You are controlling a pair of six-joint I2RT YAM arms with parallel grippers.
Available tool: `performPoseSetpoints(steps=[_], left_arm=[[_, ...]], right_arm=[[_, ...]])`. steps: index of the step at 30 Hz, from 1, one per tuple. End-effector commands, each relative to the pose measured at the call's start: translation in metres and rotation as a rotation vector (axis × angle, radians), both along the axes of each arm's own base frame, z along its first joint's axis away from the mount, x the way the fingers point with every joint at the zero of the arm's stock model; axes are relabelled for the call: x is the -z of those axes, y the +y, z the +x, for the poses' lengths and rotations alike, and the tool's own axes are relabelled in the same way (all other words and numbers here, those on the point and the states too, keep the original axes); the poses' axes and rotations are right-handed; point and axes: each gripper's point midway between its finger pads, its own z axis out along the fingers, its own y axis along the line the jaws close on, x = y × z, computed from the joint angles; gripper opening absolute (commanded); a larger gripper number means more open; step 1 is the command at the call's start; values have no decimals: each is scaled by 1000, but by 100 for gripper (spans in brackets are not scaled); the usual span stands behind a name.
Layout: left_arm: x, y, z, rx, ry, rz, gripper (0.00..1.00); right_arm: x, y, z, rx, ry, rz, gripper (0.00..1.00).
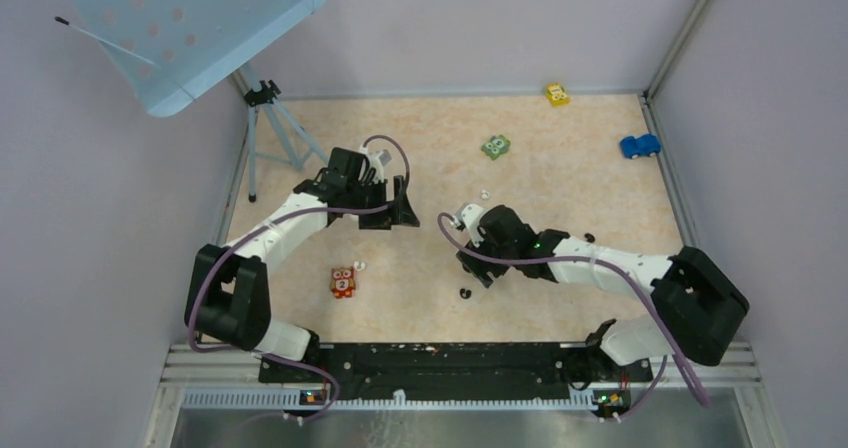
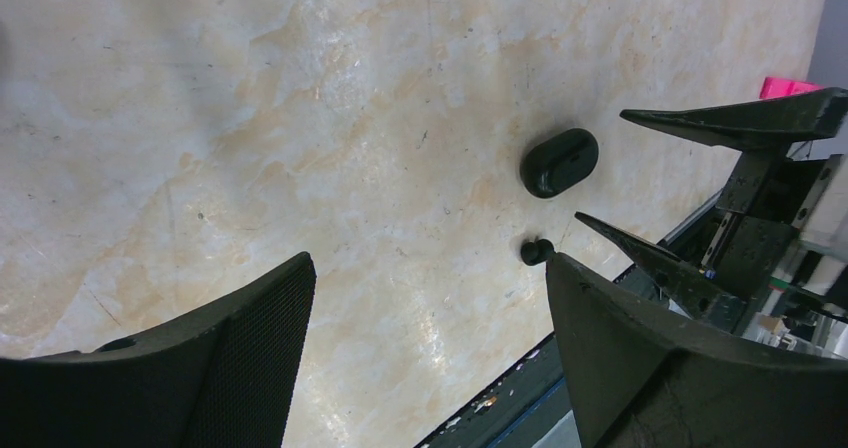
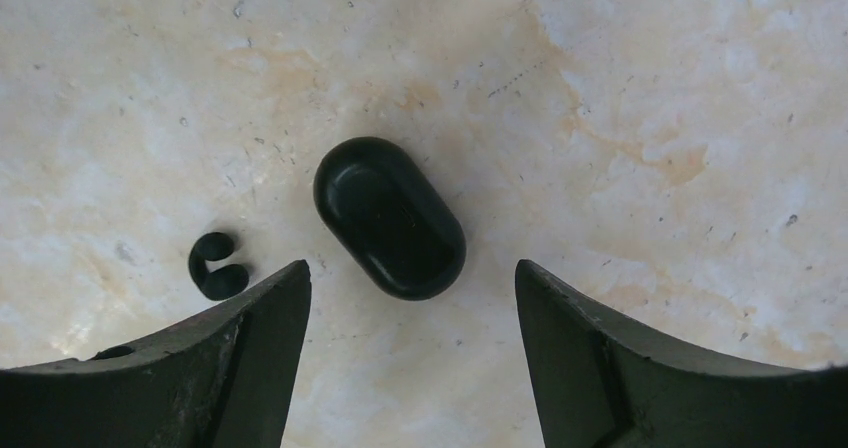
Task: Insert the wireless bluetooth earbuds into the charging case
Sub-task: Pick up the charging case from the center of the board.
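The black oval charging case [image 3: 389, 217] lies shut on the marble table, just ahead of my open right gripper [image 3: 412, 268]. It also shows in the left wrist view [image 2: 558, 162]. A black earbud [image 3: 217, 266] lies left of the case, by my left fingertip, and shows from above [image 1: 465, 293]. White earbuds lie at mid table [image 1: 484, 193] and near the owl toy [image 1: 360, 264]. The right gripper [image 1: 478, 271] hovers low over the case and hides it from above. My left gripper [image 1: 392, 218] is open and empty, apart to the left [image 2: 430, 268].
An orange owl toy [image 1: 342, 282] stands front left, with a green toy [image 1: 495, 147], a yellow toy [image 1: 557, 94] and a blue car [image 1: 639, 146] at the back. A tripod [image 1: 265, 118] stands at the left wall. A small black piece [image 1: 589, 236] lies beside the right arm.
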Motion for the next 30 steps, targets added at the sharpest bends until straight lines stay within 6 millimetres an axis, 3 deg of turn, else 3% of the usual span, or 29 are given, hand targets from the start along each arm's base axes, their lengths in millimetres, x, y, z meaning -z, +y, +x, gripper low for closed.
performPoseSetpoints(steps=[1,10,15,20,23,30], left_arm=[[-15,1,4,-14,-57,-8,89],[-13,3,1,-32,-51,-13,89],[-16,4,3,-38,-66,-9,90],[-16,4,4,-33,-68,-10,90],[-15,3,4,-32,-58,-14,89],[-18,3,6,-31,-67,-16,90]], right_arm=[[3,1,8,-121,-28,-108,73],[15,24,6,-225,-7,-54,69],[30,24,4,-232,40,-48,64],[32,20,9,-186,89,-8,58],[27,18,17,-128,140,37,48],[-12,23,27,-69,123,193,46]])
